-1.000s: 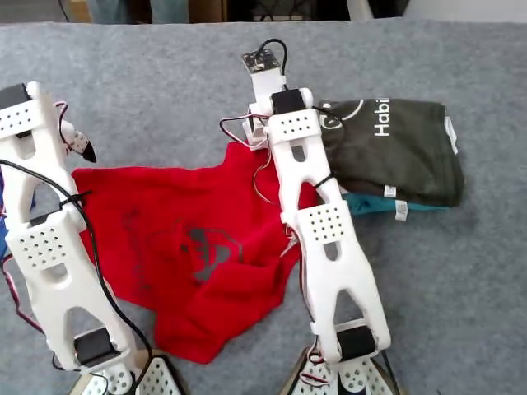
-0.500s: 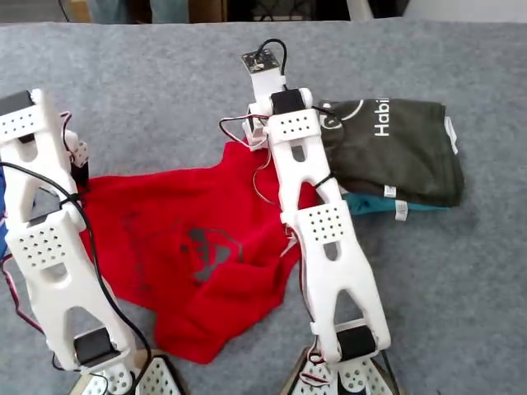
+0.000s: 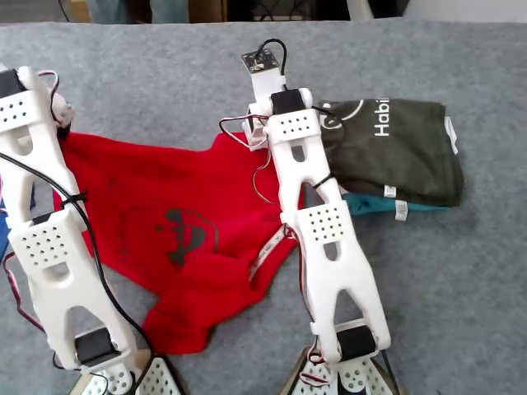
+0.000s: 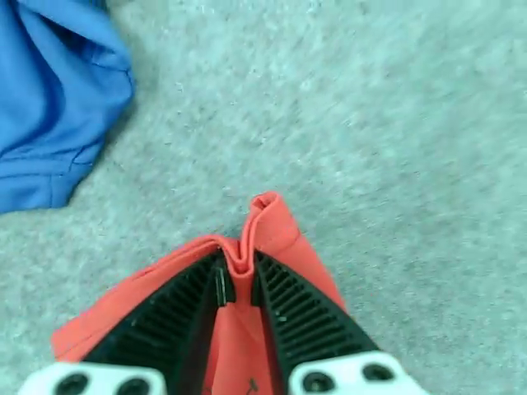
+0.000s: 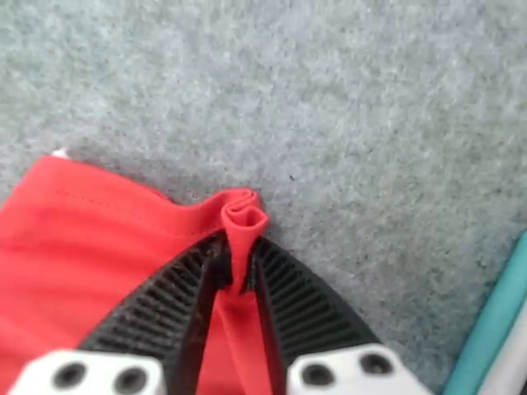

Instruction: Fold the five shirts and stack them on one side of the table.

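Broadly, the grey table (image 3: 165,74) takes up the whole high view, and the red shirt (image 3: 123,181) lies spread over the left and centre of the frame. Its top edge is stretched between the two arms and its lower part is rumpled toward the bottom of the frame. The white left arm (image 3: 49,247) runs up the left edge, and the white right arm (image 3: 329,239) rises from bottom centre. Right of centre in the upper half sits a folded dark green shirt (image 3: 403,156), stacked on a folded teal shirt (image 3: 370,206) whose edge peeks out beneath it. A blue shirt (image 4: 49,90) lies bunched on the table, apart from the red one, in the upper left of the left wrist view. On the red shirt's front is a dark printed graphic (image 3: 185,234), too creased to make out. White lettering (image 3: 383,119) runs along the dark green shirt's top edge. The left gripper (image 4: 237,276) has its ribbed black fingers pinched together on a fold of the red shirt's corner. The right gripper (image 5: 237,255) is likewise clamped on a small rolled pleat of the red shirt's edge. Small white labels (image 3: 389,192) stick out from the stacked shirts' lower edges, their print too small to read.
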`<control>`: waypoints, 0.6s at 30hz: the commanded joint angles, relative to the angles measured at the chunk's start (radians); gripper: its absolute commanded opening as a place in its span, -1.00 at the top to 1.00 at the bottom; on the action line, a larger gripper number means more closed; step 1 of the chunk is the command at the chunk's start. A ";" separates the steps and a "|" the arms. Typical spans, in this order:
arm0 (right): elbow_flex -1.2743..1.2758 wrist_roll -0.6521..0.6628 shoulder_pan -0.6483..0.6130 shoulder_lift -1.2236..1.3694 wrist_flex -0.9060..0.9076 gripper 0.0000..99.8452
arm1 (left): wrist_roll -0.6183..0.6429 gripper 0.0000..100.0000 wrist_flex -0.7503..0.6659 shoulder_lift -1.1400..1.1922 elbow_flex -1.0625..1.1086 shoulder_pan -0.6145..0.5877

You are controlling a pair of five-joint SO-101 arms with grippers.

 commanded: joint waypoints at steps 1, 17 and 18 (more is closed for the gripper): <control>-0.021 -0.003 -0.025 -0.001 -0.018 0.97 | -0.044 0.93 -0.012 -0.012 0.099 -0.015; -0.019 0.002 -0.025 -0.001 -0.017 0.97 | -0.166 0.55 0.058 -0.025 0.527 -0.223; -0.019 0.002 -0.025 -0.001 -0.017 0.97 | -0.169 0.55 0.061 -0.025 0.521 -0.236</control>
